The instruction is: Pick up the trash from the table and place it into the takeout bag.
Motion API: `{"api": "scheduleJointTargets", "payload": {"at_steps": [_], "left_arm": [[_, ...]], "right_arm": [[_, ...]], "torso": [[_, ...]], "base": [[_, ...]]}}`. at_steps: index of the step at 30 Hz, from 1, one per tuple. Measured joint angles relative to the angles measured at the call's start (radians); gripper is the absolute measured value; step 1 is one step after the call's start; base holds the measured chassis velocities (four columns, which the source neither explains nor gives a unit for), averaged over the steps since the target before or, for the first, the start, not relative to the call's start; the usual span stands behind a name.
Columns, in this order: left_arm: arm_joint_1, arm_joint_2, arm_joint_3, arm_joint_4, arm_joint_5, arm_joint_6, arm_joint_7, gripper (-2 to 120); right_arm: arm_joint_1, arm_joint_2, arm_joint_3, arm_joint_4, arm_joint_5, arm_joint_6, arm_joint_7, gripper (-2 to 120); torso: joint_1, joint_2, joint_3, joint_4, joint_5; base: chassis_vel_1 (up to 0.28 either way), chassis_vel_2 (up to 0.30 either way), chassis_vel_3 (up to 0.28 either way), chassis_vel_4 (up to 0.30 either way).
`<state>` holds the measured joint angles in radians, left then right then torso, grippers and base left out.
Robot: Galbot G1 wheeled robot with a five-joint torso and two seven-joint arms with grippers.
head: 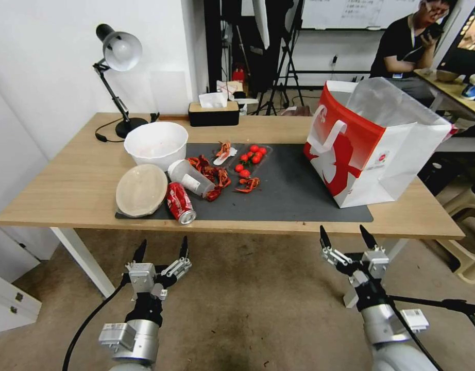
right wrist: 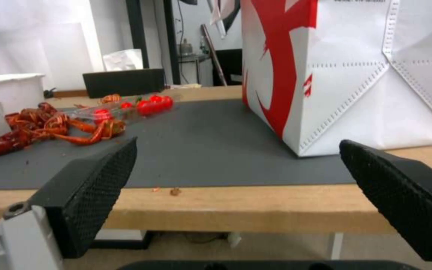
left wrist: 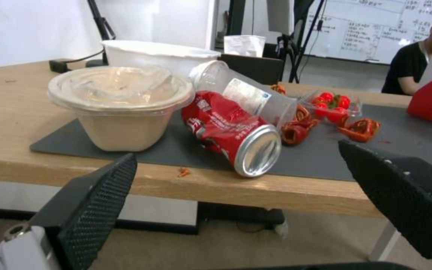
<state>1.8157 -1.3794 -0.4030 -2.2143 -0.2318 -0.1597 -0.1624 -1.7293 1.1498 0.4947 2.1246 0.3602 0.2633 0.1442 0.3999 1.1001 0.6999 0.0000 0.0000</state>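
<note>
Head camera looks down over the table (head: 83, 185); both wrist cameras face its front edge low, sharing the mat (right wrist: 211, 142).

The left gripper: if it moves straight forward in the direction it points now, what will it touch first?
Most likely the red soda can, lying on its side at the table's near edge. The open left gripper points almost directly at its end; the beige lidded bowl sits just beside that line. Depth is uncertain.
</note>
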Motion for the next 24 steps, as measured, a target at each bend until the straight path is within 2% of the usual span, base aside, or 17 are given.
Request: {"api": "scheduleJointTargets", "payload": {"at_steps": [24], "left_arm": [[0.007,0.006,-0.007,-0.009,-0.006,-0.006,0.001,100]], "right_arm": [[-0.051,0.041,-0.014,0.009,-0.035,0.023,0.01,100]], "torso": [[0.0,0.0,0.0,0.0001,0.0]], "base": [[0.0,0.0,0.0,0.0]]}}
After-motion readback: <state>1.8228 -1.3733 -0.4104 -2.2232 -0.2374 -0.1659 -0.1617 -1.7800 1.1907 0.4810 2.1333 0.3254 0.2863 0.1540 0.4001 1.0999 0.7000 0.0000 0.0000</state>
